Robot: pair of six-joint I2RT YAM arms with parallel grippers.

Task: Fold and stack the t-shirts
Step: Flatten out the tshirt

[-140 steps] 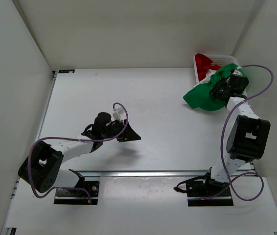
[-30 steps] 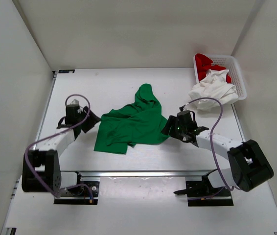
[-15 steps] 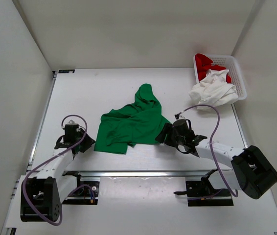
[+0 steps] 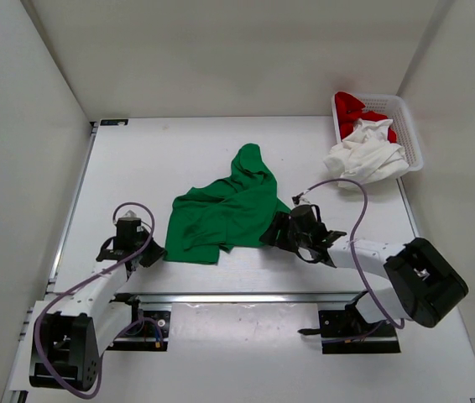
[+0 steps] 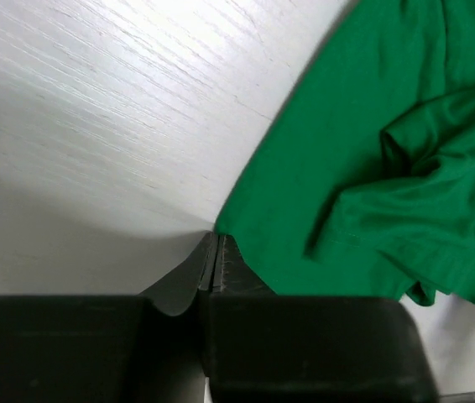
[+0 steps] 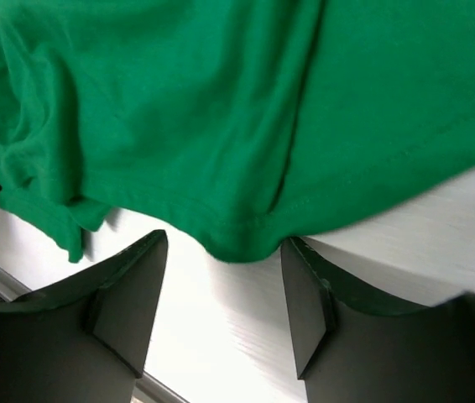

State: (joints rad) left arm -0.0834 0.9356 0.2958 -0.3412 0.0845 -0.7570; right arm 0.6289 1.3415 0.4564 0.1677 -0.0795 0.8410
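We are in a robotics lab test cell, not a home. Plain white panels (image 4: 221,50) close in the white surface (image 4: 179,151) on three sides. A metal rail (image 4: 246,296) runs along the surface's near edge. A left arm (image 4: 86,291) and a right arm (image 4: 372,256) are bolted there, trailing purple cables (image 4: 359,210). A white mesh basket (image 4: 411,126) sits at the surface's far right corner.

Bright even light, soft shadows, sheen on table (image 5: 95,75) (left wrist view), left tool (image 5: 213,248) underexposed

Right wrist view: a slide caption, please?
Open right gripper straddles the hem of the green t-shirt on the white table.
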